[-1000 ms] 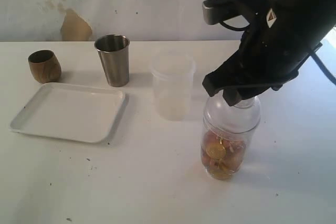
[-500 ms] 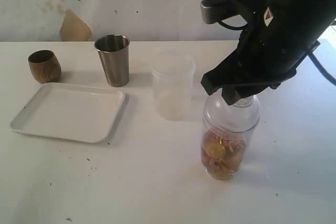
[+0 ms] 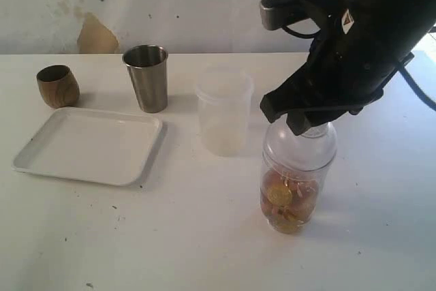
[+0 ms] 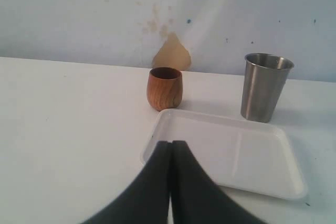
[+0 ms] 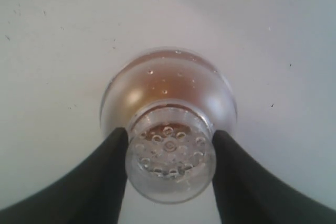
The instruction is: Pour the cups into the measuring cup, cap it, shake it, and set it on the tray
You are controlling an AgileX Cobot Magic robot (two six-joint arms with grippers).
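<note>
White table (image 3: 204,250) fills the scene, backed by a pale, stained wall (image 3: 170,5) with a tan patch (image 3: 97,34) near its foot.

Your right gripper (image 5: 169,150) hangs over the right half of the table, its two fingers (image 5: 113,166) pressed against opposite sides of the neck of a clear domed lid (image 3: 300,144); the grip is narrow and closed on that neck. The left gripper (image 4: 170,150) has its fingers pressed flat together, holding nothing, short of the tray (image 3: 82,144).

You will find the tray lying flat at the left of the table. The measuring cup (image 3: 298,182) stands upright on the table under the right gripper, capped by the lid, with golden-brown pieces in its lower part. It is well apart from the tray. A frosted cup (image 3: 223,114) stands just beside it, toward the tray. The steel tumbler (image 3: 147,78) is upright behind the tray's far corner. The wooden cup (image 3: 57,86) is upright near the tray's far left edge.
</note>
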